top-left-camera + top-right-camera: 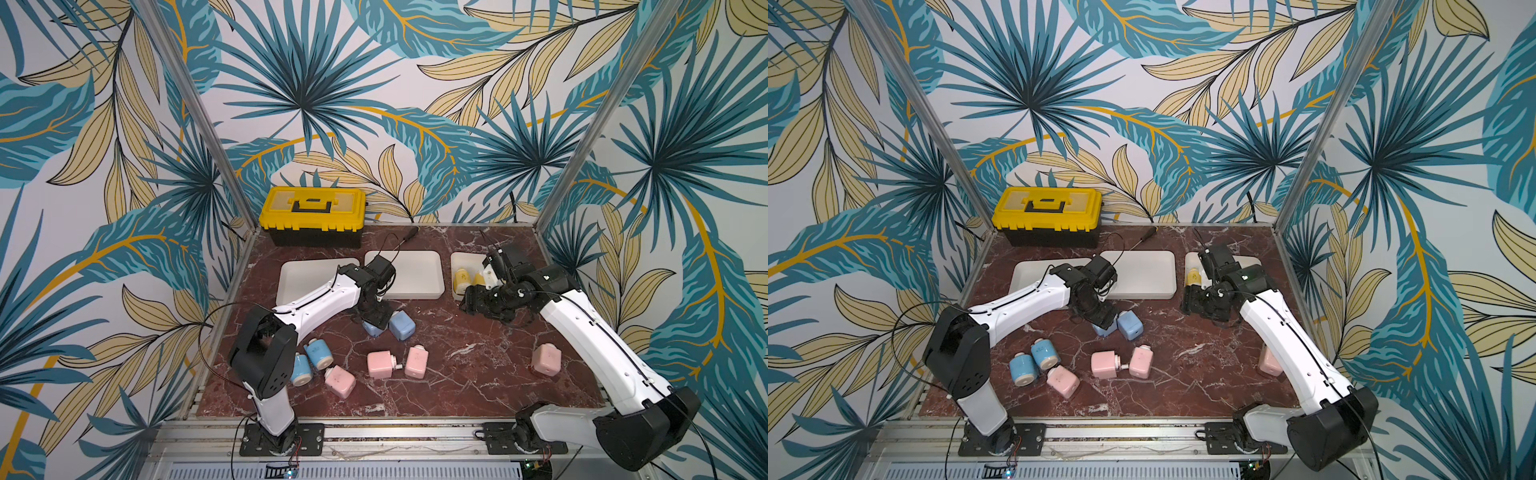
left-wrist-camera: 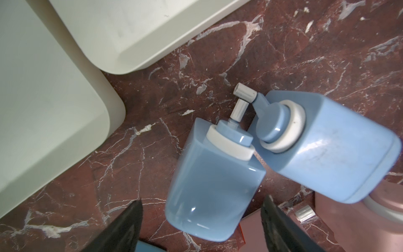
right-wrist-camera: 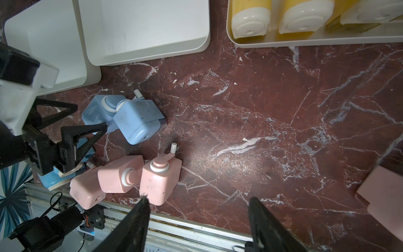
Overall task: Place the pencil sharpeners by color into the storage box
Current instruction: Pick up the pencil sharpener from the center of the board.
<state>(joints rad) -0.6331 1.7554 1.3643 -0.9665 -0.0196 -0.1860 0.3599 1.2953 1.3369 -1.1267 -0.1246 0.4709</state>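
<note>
My left hand [image 2: 201, 227] hangs wide over a blue sharpener [image 2: 212, 181]; my right hand [image 3: 198, 220] is spread with nothing in it.

My left fingers [image 2: 128, 220] straddle the sharpener's base without clearly touching it; it lies on the tabletop [image 2: 305, 54] against a second blue sharpener [image 2: 327, 148], just beside two white trays [image 2: 43, 109]. My right hand hovers above bare tabletop near the tray holding yellow sharpeners [image 3: 250, 19], whose tops are cut off in the wrist view. In both top views my left hand's fingertips are hidden by its own wrist. Pink sharpeners [image 1: 380, 364] lie loose nearby; one [image 1: 1268, 361] sits half hidden behind my right arm.
</note>
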